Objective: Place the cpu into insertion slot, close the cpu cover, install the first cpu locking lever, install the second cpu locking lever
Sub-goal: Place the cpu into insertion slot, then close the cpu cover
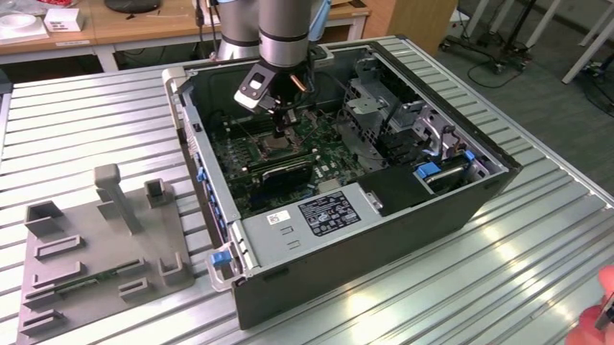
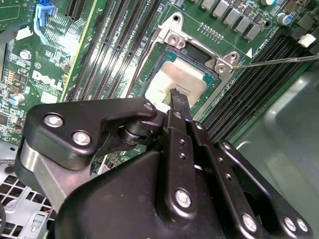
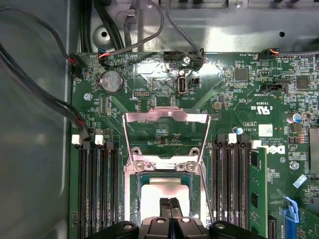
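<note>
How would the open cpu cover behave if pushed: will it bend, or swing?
The cpu cover is probably stiff, being a metal frame. It likely swings rather than slides, since one edge seems hinged at the insertion slot. Being thin, it is probably light.

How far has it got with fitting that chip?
Done: the cpu lies in the insertion slot. In hand: the shut gripper sits right over it. Left: the cpu cover is open and a thin locking lever stands unlatched.
</note>
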You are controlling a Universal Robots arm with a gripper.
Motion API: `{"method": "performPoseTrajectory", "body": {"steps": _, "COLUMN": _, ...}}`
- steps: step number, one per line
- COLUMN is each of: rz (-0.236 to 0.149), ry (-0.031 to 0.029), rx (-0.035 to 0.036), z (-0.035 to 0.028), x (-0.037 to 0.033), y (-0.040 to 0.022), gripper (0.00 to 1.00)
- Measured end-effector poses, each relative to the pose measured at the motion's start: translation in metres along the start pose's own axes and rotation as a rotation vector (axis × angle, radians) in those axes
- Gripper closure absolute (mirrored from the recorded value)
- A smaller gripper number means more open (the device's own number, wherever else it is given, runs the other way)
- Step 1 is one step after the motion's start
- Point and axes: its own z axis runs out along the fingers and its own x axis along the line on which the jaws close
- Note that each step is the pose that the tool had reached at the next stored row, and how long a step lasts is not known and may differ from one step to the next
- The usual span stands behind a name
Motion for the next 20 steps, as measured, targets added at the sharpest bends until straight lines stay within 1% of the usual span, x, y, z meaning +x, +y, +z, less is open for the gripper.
{"method": "performPoseTrajectory", "body": {"steps": 6, "rz": 0.000, "ry": 0.0002, "rx": -0.0001, "z": 0.0015, "x": 0.0041, "y": -0.0014, "gripper": 0.89}}
{"method": "performPoseTrajectory", "body": {"steps": 20, "rz": 0.000, "ry": 0.0001, "rx": -0.0001, "z": 0.0019, "x": 0.0061, "y": -0.0016, "gripper": 0.89}}
